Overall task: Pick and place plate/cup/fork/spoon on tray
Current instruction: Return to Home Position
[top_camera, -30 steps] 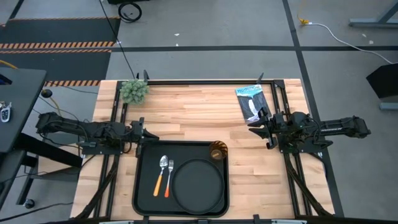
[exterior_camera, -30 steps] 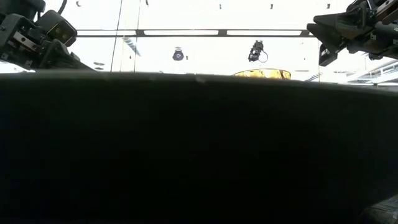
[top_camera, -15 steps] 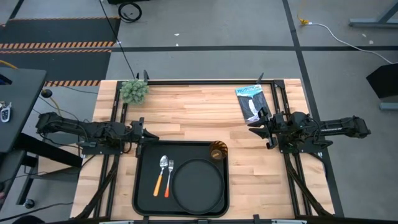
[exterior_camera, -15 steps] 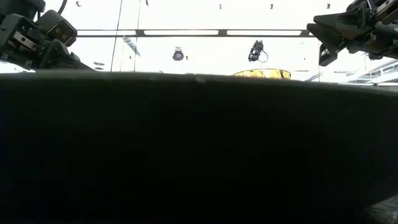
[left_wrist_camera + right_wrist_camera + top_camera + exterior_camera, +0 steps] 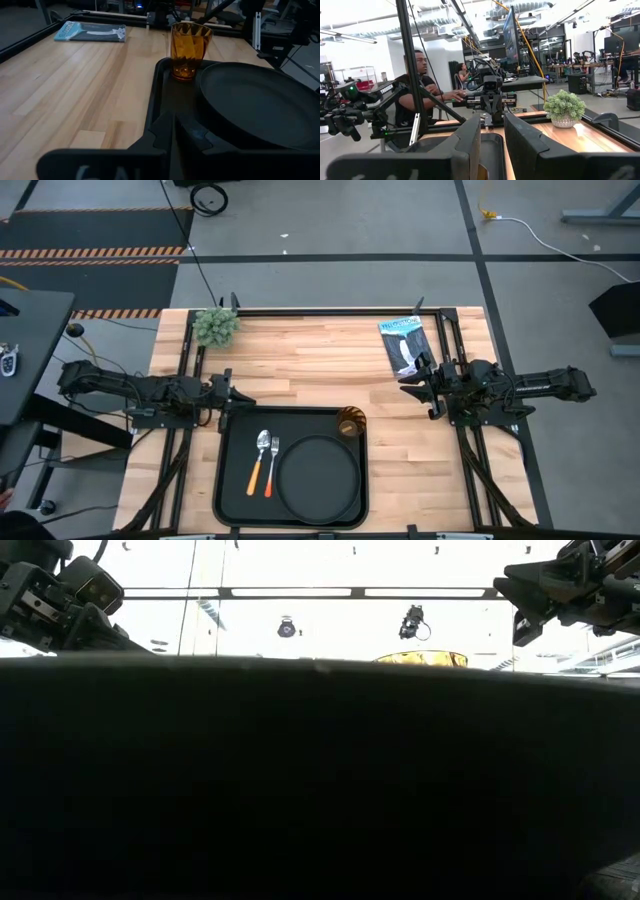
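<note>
The black rectangular tray lies at the table's near middle. On it rest the round dark plate, the amber cup upright in the far right corner, and the spoon and fork side by side left of the plate. The cup and plate also show in the left wrist view. My left gripper is shut and empty at the tray's far left corner. My right gripper is open and empty above the bare table, right of the tray.
A small potted plant stands at the far left corner. A blue-black packet lies far right, near my right gripper. The tray's wall fills the low view. People sit beyond the table's left side.
</note>
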